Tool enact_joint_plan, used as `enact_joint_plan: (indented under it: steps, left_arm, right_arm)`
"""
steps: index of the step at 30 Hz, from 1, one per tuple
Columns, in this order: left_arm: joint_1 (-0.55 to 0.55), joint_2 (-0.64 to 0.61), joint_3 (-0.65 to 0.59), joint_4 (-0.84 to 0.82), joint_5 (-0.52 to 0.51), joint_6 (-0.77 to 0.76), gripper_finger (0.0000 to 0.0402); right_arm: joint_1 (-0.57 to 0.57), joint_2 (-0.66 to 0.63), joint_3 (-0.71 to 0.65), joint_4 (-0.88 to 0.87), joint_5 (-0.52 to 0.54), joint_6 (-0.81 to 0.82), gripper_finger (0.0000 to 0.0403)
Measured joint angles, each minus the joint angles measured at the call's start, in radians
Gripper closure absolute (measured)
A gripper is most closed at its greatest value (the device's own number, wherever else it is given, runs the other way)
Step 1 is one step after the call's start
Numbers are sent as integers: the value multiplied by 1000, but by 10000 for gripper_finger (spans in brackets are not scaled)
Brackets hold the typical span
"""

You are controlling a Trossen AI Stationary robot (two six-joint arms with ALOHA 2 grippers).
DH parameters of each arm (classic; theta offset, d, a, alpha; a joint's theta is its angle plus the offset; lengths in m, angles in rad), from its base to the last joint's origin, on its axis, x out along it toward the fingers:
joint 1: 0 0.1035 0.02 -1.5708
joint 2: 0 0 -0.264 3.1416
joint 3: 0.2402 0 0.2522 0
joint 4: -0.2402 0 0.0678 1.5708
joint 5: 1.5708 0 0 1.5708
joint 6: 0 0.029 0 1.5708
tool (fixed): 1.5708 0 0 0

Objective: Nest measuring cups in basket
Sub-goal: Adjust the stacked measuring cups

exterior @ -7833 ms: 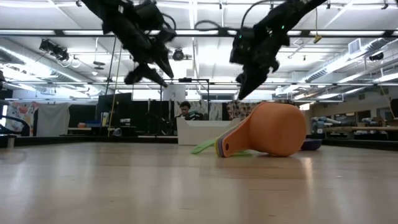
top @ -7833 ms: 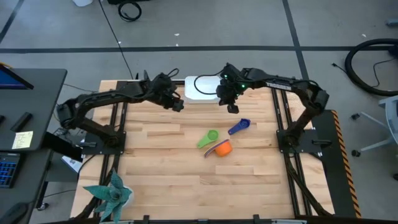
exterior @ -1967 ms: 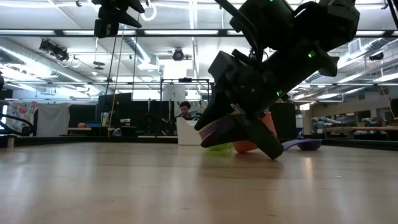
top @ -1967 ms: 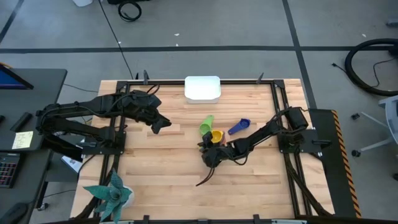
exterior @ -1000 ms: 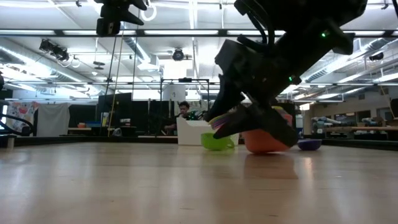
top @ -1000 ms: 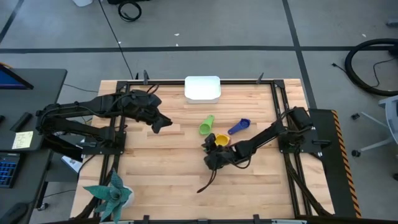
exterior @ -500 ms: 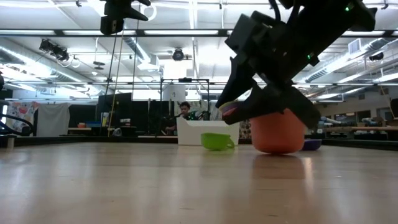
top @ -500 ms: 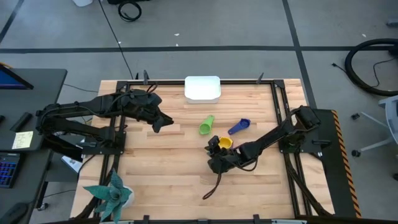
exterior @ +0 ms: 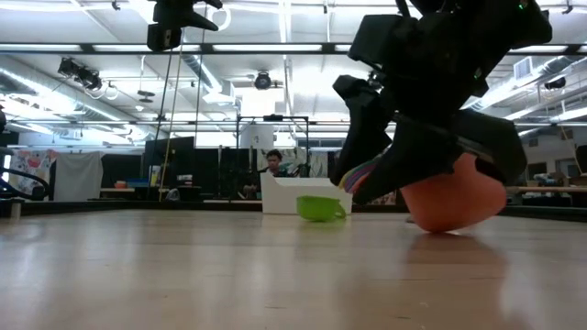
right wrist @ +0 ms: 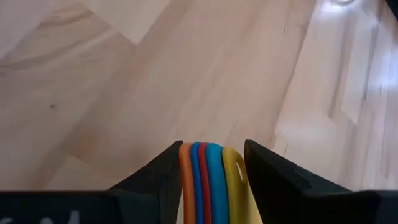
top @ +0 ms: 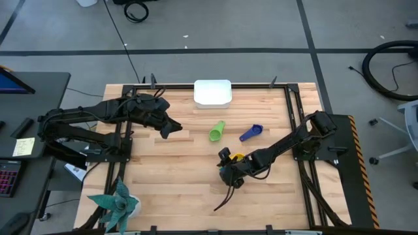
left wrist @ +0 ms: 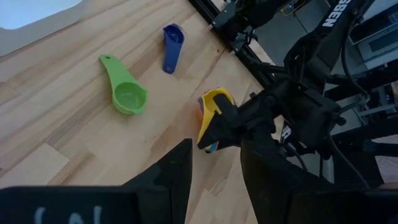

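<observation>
While the right end effector (top: 226, 175) clamps the stacked cup handles (right wrist: 207, 180) low over the worktop (top: 163, 176), the basket (top: 213, 93) lies well beyond it at the far edge; the left end effector (top: 171, 128) hangs part-open beside the basket.

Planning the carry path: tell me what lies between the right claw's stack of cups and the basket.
In the high view, the green cup lies between the right claw with its nested stack and the white basket; otherwise bare wood.

basket (top: 213, 93): white
loose cups: green (top: 216, 132), dark blue (top: 251, 133)
stacked handles (right wrist: 209, 182): orange, blue, red, light blue, yellow
table (top: 170, 176): pale wood
</observation>
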Motion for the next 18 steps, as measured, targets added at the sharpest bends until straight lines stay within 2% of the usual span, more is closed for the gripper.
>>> enact_joint_plan:
  steps: [10,15,18]
  left_arm:
    - [0,0,0,0,0,-7,260]
    - [0,0,0,0,0,-7,260]
    - [0,0,0,1,0,-7,260]
  right_arm:
    - [-1,2,1,-14,-22,-5,232]
    - [-11,3,1,-15,2,3,231]
    - [-30,4,1,-16,-29,3,226]
